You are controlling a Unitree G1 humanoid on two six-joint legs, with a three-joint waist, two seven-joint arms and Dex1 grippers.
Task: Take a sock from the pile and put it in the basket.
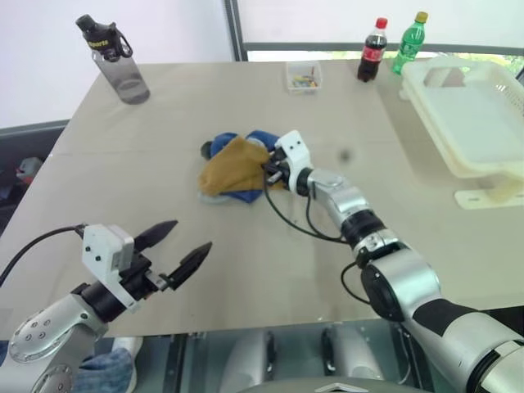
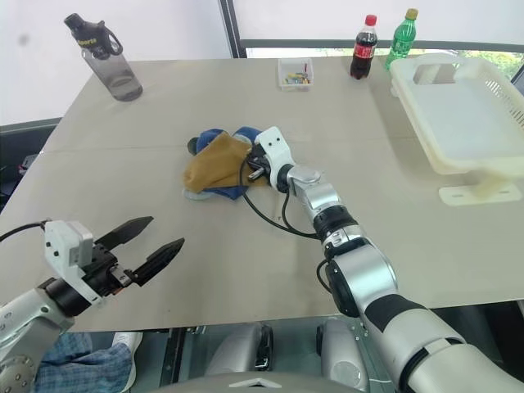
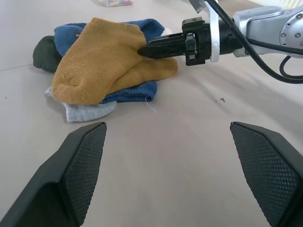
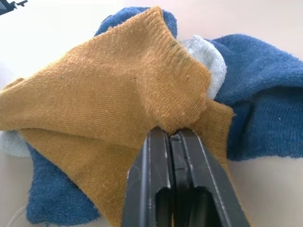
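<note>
Pinching a fold of the mustard sock [image 4: 118, 104] atop the pile [image 1: 233, 168] at table centre, the right gripper [image 1: 270, 169] has its fingers pressed together; lifting straight up should free 1 sock before swinging toward the basket [image 1: 471, 110] at 2 o'clock. Left gripper [image 1: 176, 250] hangs spread.

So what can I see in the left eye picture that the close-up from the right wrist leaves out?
The left eye view takes in the basket at the table's far right corner, two soda bottles, a grey water bottle, a small clear box and the open left tool. The right wrist view gives the fine detail: the right tool shut on a fold of the mustard sock, with a pale grey sock peeking out behind. Both share the pile, mustard lying on blue, and the right tool at its edge.
</note>
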